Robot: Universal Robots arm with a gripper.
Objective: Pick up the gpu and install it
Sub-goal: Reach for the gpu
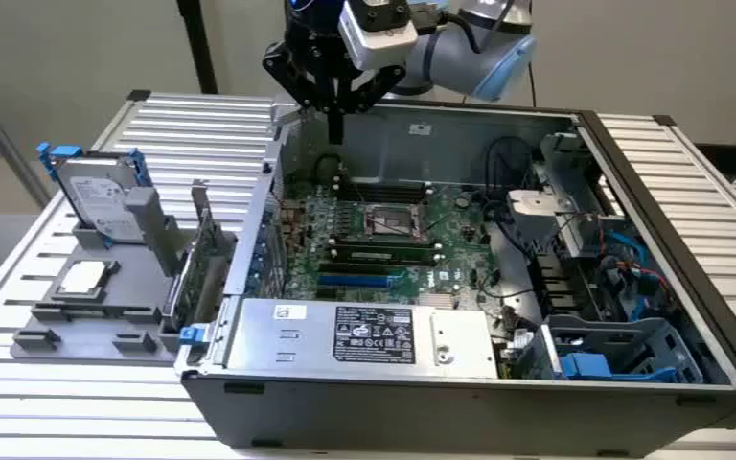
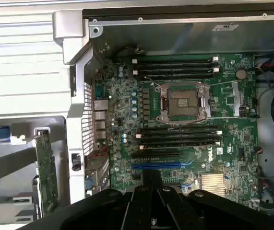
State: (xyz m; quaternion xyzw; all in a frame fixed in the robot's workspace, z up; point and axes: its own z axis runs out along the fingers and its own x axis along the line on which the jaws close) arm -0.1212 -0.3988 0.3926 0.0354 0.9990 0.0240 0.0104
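On my feed the motherboard [image 1: 381, 225] is the big green patch, speckled with tiny silver and black parts. It has one bright blue slot [image 1: 361, 281], and the black memory slots [image 1: 375, 257] run across it like stripes. The gpu [image 1: 208, 273] shows a green board face and a silver bracket. The hard drive [image 1: 93, 201] is silver in a blue frame, and the holder [image 1: 87, 335] is flat grey. The power supply [image 1: 368, 335] is plain silver with a black label printed in white. The gripper [image 1: 336, 134] is all black, and the arm [image 1: 477, 43] is pale grey with a light blue cap. The table [image 1: 35, 422] is white with ridged stripes, and there's a blue plastic caddy [image 1: 617, 364] too.
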